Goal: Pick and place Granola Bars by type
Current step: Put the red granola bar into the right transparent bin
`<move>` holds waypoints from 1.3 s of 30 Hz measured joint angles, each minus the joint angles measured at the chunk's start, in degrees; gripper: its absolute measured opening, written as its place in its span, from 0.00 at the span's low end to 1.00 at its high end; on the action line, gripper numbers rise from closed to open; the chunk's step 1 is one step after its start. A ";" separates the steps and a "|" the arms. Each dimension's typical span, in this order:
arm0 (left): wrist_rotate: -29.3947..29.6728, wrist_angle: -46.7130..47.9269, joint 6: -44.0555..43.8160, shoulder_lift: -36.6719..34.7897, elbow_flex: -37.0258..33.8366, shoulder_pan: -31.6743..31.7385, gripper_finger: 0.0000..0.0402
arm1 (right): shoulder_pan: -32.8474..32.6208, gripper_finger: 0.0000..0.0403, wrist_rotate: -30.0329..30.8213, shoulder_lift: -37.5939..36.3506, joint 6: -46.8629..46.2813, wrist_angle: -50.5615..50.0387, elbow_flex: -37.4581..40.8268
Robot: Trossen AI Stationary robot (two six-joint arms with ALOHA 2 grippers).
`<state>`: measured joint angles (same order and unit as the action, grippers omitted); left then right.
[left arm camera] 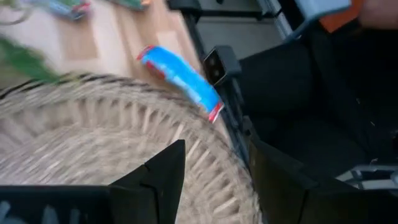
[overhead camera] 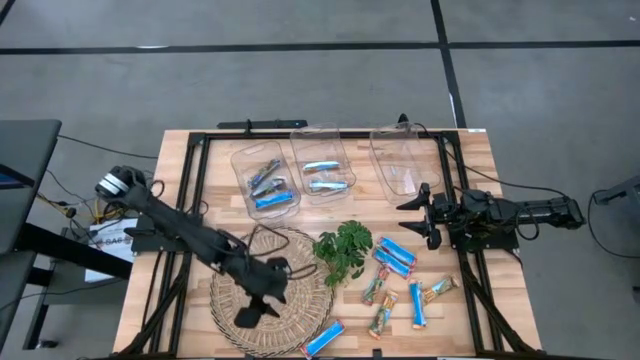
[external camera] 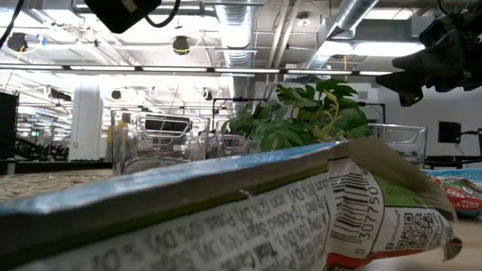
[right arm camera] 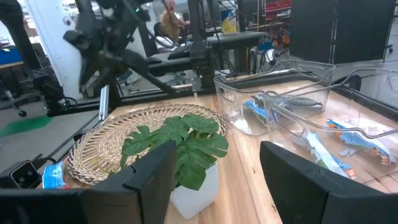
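From above, granola bars (overhead camera: pixel 400 280), bright blue and tan multicoloured, lie scattered on the wooden counter (overhead camera: pixel 470 170) beside a green leafy plant (overhead camera: pixel 343 250). Three clear plastic bins (overhead camera: pixel 322 165) stand in a row; two hold blue-and-silver bars, the third looks empty. The left tool (overhead camera: pixel 255 305), fingers apart and holding nothing, hangs over a round woven mat (overhead camera: pixel 300 300). The right tool (overhead camera: pixel 420 215), also spread and bare, sits near the third bin.

At counter level, a crinkled wrapper with a barcode (external camera: pixel 263 211) fills the foreground.

The left wrist view shows one blue bar (left arm camera: pixel 180 78) at the mat's edge.

The right wrist view shows the bins' bars through glossy walls.
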<state>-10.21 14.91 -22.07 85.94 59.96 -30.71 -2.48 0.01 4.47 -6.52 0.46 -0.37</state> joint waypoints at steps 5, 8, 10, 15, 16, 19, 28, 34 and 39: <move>0.46 -4.60 -1.22 2.97 -0.03 -1.17 0.42 | 0.00 0.56 0.01 0.00 -0.02 0.01 -0.01; 2.19 -4.59 -1.20 3.44 -0.04 -1.50 0.42 | 0.00 0.56 0.01 0.00 -0.02 0.00 0.01; 3.44 -5.50 -1.16 4.11 -0.02 -1.50 0.42 | 0.00 0.56 0.00 0.00 -0.02 -0.01 0.00; 7.89 -5.96 -2.34 6.33 0.62 -1.67 0.42 | 0.00 0.56 0.01 0.00 -0.02 0.01 -0.02; 8.66 -5.34 -3.91 7.05 0.97 -1.65 0.42 | -0.02 0.56 0.00 0.01 -0.02 0.01 0.00; 9.61 -5.51 -10.09 10.70 4.26 -1.14 0.42 | 0.00 0.56 0.02 -0.04 -0.02 0.14 0.01; 12.28 4.89 -8.89 23.83 21.99 -2.29 0.39 | 0.00 0.56 0.02 0.85 -0.02 0.10 0.01; 14.48 14.51 -8.18 30.56 32.84 -2.77 0.34 | 0.00 0.56 0.00 1.16 -0.01 0.03 -0.02; 14.16 15.76 -5.50 34.46 36.72 -3.16 0.32 | 0.00 0.56 0.02 1.13 -0.02 0.09 -0.02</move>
<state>3.95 30.68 -27.57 120.40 96.68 -33.86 -2.48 0.03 5.60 -6.55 0.56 -0.38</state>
